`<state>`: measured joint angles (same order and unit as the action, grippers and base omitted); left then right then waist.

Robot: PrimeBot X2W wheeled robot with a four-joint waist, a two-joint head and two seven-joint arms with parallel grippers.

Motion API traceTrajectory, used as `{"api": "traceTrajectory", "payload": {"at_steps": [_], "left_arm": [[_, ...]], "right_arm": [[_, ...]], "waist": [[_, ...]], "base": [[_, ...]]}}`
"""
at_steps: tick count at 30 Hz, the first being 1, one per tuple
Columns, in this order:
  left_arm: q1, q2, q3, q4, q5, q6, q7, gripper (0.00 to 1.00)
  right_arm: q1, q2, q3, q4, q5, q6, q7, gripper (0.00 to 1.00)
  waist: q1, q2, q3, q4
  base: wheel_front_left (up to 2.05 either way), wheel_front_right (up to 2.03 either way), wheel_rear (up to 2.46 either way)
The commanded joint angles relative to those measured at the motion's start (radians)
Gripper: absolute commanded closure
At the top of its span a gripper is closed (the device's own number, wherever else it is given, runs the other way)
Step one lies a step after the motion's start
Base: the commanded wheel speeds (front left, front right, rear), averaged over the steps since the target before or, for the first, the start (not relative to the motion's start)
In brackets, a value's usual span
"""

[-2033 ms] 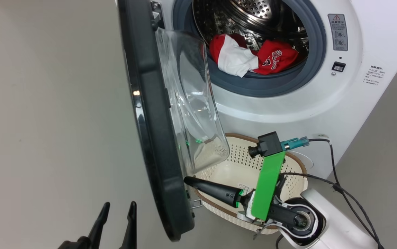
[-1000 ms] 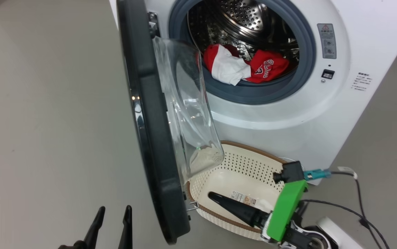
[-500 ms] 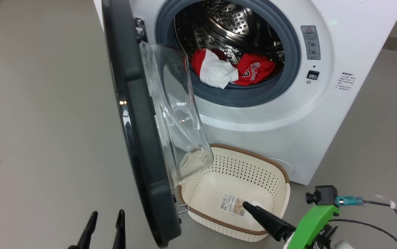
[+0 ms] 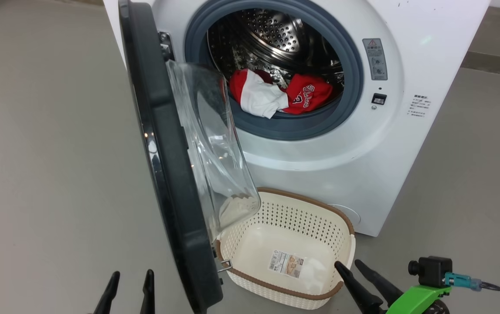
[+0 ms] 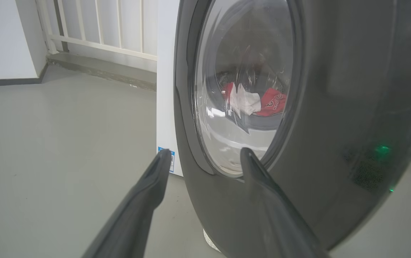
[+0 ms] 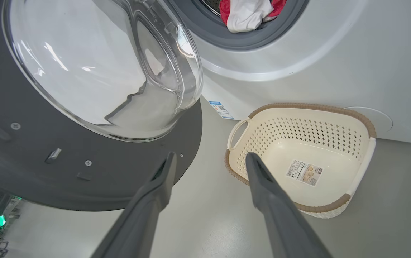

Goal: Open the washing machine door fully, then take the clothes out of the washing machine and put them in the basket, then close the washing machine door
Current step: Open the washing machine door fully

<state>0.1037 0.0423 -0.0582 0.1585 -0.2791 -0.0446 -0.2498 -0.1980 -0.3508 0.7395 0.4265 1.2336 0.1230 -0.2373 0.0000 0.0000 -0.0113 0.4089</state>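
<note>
Your right gripper (image 4: pixel 346 262) has backed off to the near rim of the basket (image 4: pixel 297 218), spread empty like the left gripper (image 4: pixel 132 272); the clothes (image 4: pixel 278 93) sit limp and light at the front lip of the drum (image 4: pixel 276 32), so pinch a bunched fold.

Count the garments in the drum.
2 told apart: a red-and-white garment at the front left of the drum, and a red garment with white lettering touching its right side. More may be hidden underneath.
</note>
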Motion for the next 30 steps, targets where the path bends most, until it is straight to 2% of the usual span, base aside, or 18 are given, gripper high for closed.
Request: {"api": "traceTrajectory", "payload": {"at_steps": [1,5,13,20,23,30], "left_arm": [[-0.010,0.008,0.038,-0.020,0.009,-0.004,-0.012,0.00],[-0.007,0.008,0.045,-0.021,0.011,-0.005,-0.012,0.00],[-0.013,0.008,0.049,-0.027,0.015,-0.008,-0.012,0.00],[-0.023,0.008,0.049,-0.030,0.015,-0.007,-0.012,0.00],[-0.026,0.008,0.049,-0.032,0.012,-0.004,-0.012,0.00],[-0.032,0.008,0.047,-0.033,0.008,-0.002,-0.012,0.00]], "right_arm": [[-0.034,-0.017,0.007,-0.010,-0.026,0.008,-0.019,0.00],[-0.023,0.006,-0.099,-0.008,-0.144,0.008,-0.024,0.00],[0.067,0.087,-0.364,-0.075,-0.497,0.008,-0.024,0.00],[0.147,0.154,-0.522,-0.129,-0.779,0.008,-0.024,0.00],[0.181,0.190,-0.565,-0.119,-0.866,0.008,-0.024,0.00],[0.193,0.211,-0.582,-0.111,-0.892,0.008,-0.024,0.00]], "waist": [[0.0000,0.0000,-0.004,-0.004],[0.0000,0.0000,-0.007,-0.011],[0.0000,0.0000,0.000,-0.010],[0.0000,0.0000,0.007,-0.002],[0.0000,0.0000,0.010,-0.001],[0.0000,0.0000,0.019,-0.002]], "base": [[0.00,0.00,0.00],[0.00,0.00,0.00],[0.00,0.00,0.00],[0.00,0.00,0.00],[0.00,0.00,0.00],[0.00,0.00,0.00]]}}
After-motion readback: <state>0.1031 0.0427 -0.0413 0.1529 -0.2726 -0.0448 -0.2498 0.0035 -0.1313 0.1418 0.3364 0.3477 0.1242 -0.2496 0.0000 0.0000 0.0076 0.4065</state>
